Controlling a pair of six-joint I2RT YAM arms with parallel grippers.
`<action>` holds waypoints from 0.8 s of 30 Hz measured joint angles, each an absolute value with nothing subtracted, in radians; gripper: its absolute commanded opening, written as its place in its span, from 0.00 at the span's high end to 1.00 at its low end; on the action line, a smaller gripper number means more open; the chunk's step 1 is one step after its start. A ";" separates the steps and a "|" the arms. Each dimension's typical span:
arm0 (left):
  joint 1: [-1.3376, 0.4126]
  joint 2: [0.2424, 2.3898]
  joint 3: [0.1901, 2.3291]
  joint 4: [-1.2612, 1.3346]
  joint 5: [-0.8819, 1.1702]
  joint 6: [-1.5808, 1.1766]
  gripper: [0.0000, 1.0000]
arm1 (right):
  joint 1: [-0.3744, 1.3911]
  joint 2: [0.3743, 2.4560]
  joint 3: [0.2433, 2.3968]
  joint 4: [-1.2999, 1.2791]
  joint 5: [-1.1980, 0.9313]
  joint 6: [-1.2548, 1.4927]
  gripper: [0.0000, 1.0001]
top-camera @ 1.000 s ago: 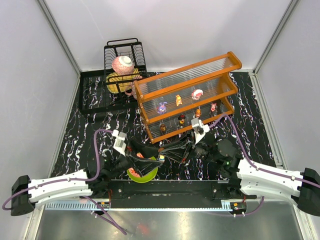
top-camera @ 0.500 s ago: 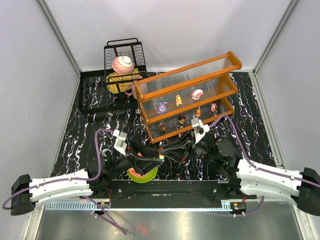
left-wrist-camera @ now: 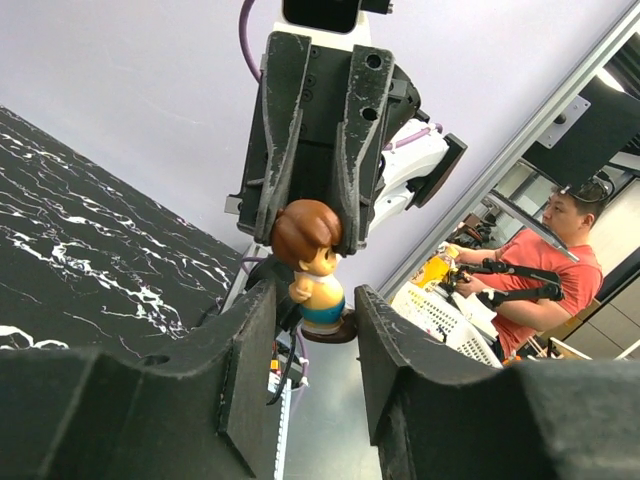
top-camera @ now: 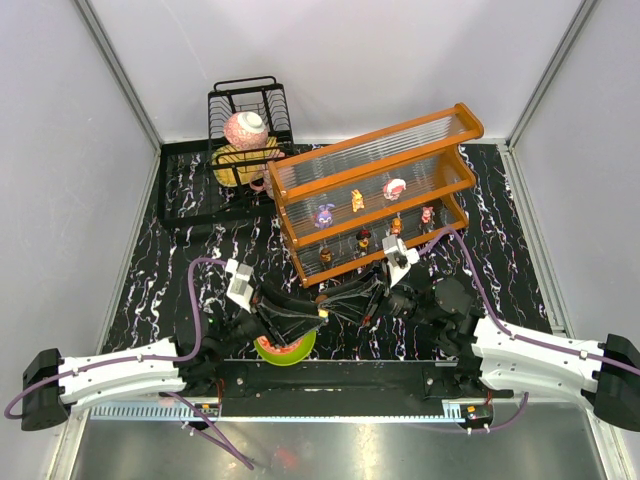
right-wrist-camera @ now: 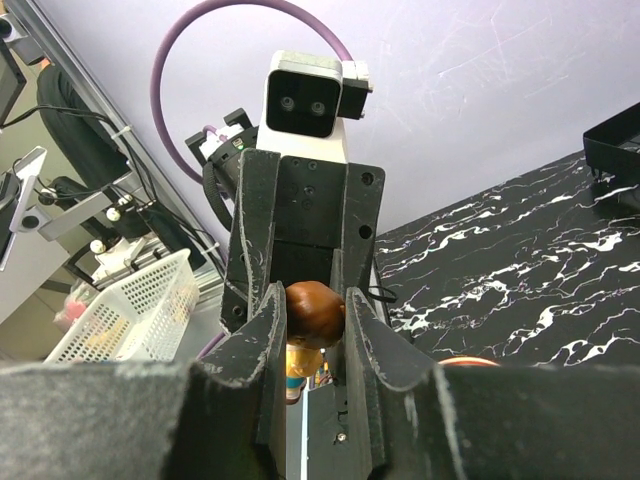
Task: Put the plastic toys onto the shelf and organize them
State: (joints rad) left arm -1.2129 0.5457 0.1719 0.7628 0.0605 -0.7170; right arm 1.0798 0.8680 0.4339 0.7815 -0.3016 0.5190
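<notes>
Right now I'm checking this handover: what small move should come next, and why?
Probably close the left gripper on the figurine. The right gripper clamps its brown head, while the left fingers flank its body with gaps either side, so releasing now would likely drop it.

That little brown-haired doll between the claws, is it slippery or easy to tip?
Probably slippery: the brown-haired figurine looks like glossy hard plastic, and the right gripper pinches only its round head. Likely tippy too: big head, small round base.
</notes>
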 measured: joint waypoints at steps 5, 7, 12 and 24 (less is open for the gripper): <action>-1.213 0.547 0.172 0.770 0.071 -0.717 0.69 | 1.080 0.876 0.434 0.782 -0.302 0.521 1.00; -1.213 0.548 0.172 0.770 0.072 -0.720 0.73 | 1.080 0.877 0.434 0.785 -0.305 0.521 1.00; -1.211 0.552 0.172 0.771 0.072 -0.728 0.86 | 1.080 0.879 0.434 0.789 -0.310 0.520 1.00; -1.209 0.552 0.172 0.770 0.072 -0.731 1.00 | 1.080 0.880 0.434 0.794 -0.310 0.524 0.57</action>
